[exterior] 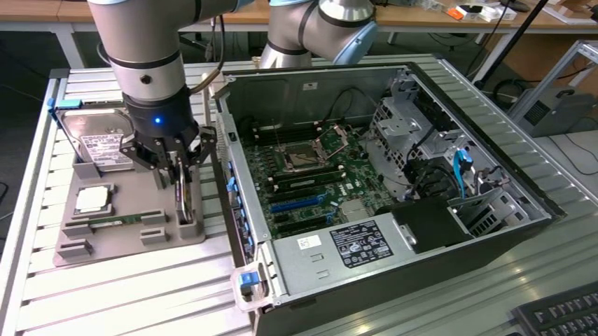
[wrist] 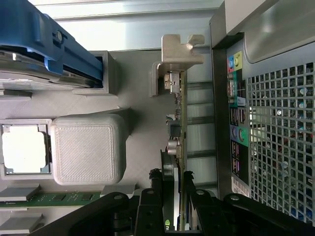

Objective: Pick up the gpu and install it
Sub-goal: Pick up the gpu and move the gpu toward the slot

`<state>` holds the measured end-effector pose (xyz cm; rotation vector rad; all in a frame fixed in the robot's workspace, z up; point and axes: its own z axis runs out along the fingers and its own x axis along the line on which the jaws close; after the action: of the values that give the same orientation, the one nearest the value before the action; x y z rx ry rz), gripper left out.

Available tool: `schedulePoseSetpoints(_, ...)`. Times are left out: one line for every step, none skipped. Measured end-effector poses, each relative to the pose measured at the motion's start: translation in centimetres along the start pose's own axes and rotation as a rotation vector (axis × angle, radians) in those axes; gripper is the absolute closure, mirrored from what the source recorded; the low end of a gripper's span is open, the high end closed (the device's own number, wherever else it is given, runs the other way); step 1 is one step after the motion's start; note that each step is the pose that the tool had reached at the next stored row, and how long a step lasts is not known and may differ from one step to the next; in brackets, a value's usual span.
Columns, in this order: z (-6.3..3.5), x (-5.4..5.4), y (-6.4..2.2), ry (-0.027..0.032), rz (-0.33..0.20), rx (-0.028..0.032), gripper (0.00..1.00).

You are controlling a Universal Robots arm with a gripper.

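Gpu (exterior: 187, 199), a thin green circuit card with a black cooler on one face and a silver metal end bracket (wrist: 178, 53): standing on edge in a slot of the grey printed parts tray (exterior: 122, 245), not yet lifted out. Seen edge-on from the wrist view (wrist: 181, 123), close beside the rear panel of the open black computer case (exterior: 309, 77).

Black claw (exterior: 179, 175) of the arm lowered straight over the card, pinching it, one finger (wrist: 153, 196) against the cooler face and the other against the board face. Blue light glowing on the wrist above.

On the same tray, toward the exterior view's left: silver hard drive (exterior: 103, 143) in a blue carrier, white label on top, print too small to read; square silver processor (exterior: 92, 199), no legible marking; narrow green memory stick (exterior: 112, 220) standing on its long edge in its groove.

Tray resting on a slatted aluminium table (exterior: 140, 294), just beside the case. Case lying on its side, panel off, green motherboard (exterior: 318, 182) exposed. Grey power supply (exterior: 323, 269) at the near end, carrying a black-and-white label (exterior: 360, 243) with unreadable text. Coloured audio jacks (wrist: 236, 61) on the rear panel, no lettering legible.

Black keyboard (exterior: 561, 318) at the exterior view's lower right corner.
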<state>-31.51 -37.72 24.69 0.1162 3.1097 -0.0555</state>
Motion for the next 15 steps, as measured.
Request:
schedulePoseSetpoints(0.00, 0.00, 0.00, 0.0000, 0.000, 0.0000, 0.73)
schedulePoseSetpoints(-0.03, 0.00, 0.00, 0.0002, 0.000, 0.0001, 0.73)
schedulePoseSetpoints(-0.03, 0.00, 0.00, 0.0002, 0.000, 0.0001, 0.73)
schedulePoseSetpoints(-0.03, 0.00, 0.00, 0.0001, 0.000, 0.0001, 0.73)
schedulePoseSetpoints(-0.03, 0.00, 0.00, 0.0001, 0.000, 0.0001, 0.73)
schedulePoseSetpoints(-0.03, 0.00, 0.00, 0.0001, 0.000, 0.0000, 0.73)
schedulePoseSetpoints(-0.04, 0.00, 0.00, 0.0001, 0.000, 0.0000, 0.73)
schedulePoseSetpoints(-0.07, 0.00, 0.00, 0.0003, 0.000, 0.0002, 0.73)
schedulePoseSetpoints(-0.08, 0.00, 0.00, 0.0002, 0.000, 0.0001, 0.73)
schedulePoseSetpoints(-0.16, 0.00, -0.01, 0.0001, 0.000, 0.0001, 0.73)
schedulePoseSetpoints(-0.20, 0.00, -0.01, 0.0002, 0.000, 0.0001, 0.73)
schedulePoseSetpoints(-0.21, -0.01, -0.01, 0.0002, 0.000, 0.0001, 0.73)
schedulePoseSetpoints(-0.22, -0.01, -0.01, 0.0002, 0.000, 0.0001, 0.73)
schedulePoseSetpoints(-0.25, -0.01, -0.01, 0.0002, 0.000, 0.0001, 0.73)
schedulePoseSetpoints(-0.27, -0.01, -0.01, 0.0001, 0.000, 0.0001, 0.73)
